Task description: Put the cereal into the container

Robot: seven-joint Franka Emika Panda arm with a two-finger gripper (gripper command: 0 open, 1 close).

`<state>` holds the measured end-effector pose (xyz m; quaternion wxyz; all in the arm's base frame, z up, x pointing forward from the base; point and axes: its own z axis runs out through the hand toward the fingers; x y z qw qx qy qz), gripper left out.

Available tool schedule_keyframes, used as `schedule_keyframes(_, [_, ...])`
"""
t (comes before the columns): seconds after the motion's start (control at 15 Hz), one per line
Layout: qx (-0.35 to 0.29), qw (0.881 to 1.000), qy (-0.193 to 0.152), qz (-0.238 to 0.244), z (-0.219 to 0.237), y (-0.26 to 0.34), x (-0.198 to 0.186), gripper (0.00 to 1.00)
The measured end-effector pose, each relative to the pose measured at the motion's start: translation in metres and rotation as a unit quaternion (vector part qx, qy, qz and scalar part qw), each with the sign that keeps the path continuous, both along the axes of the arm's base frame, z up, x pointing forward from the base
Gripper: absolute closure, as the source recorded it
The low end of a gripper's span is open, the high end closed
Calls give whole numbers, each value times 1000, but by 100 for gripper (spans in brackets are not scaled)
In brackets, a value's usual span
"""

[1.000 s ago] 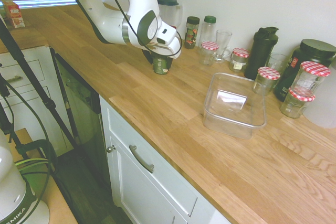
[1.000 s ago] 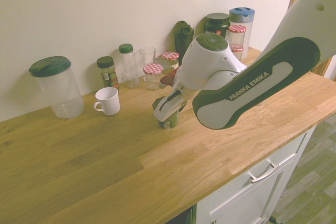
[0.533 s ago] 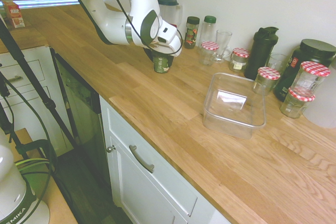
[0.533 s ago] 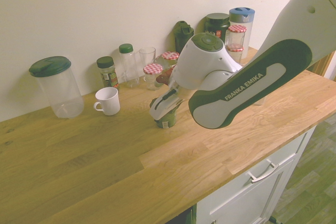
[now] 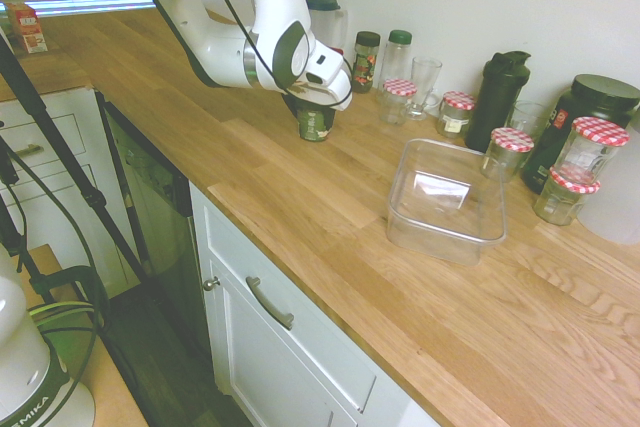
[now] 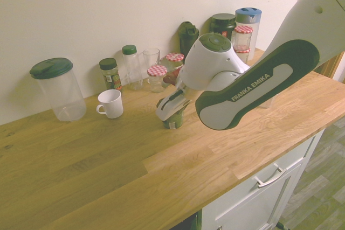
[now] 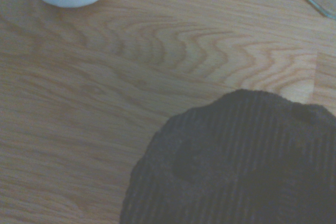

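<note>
While the white arm reaches over the wooden desk, we see its claw angled down at the cereal, a small dark green cup with a pale printed label. The claw is at the cup's upper part, covering some of it in both outside views, and its fingers grip the cup, but we cannot tell how far apart they are. We find the cup upright, or nearly so, and cannot make out whether its base touches the wood. In the wrist view its dark, ribbed, wavy-edged shape fills the lower right, blurred. The container, a large clear rectangular tub with rounded corners, sits on the desk well apart from the cup, with a white label on its base; the cereal is outside it. Near the cup, in the second outside view, we notice a white mug with a handle, and beyond it a tall clear pitcher with a dark green lid. Along the wall stand a spice jar with a dark lid, a clear bottle with a green cap, several glass jars with red-and-white checked lids, and a dark shaker bottle.
</note>
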<state>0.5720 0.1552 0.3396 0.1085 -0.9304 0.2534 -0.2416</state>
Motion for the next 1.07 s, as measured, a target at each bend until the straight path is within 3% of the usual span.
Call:
schedule_keyframes(0.4, [10, 998, -45, -33, 62, -28, 1, 100])
schedule_keyframes(0.73, [5, 993, -76, -95, 129, -86, -20, 100])
schedule_keyframes(1.07, [2, 982, -76, -174, 124, -179, -43, 100])
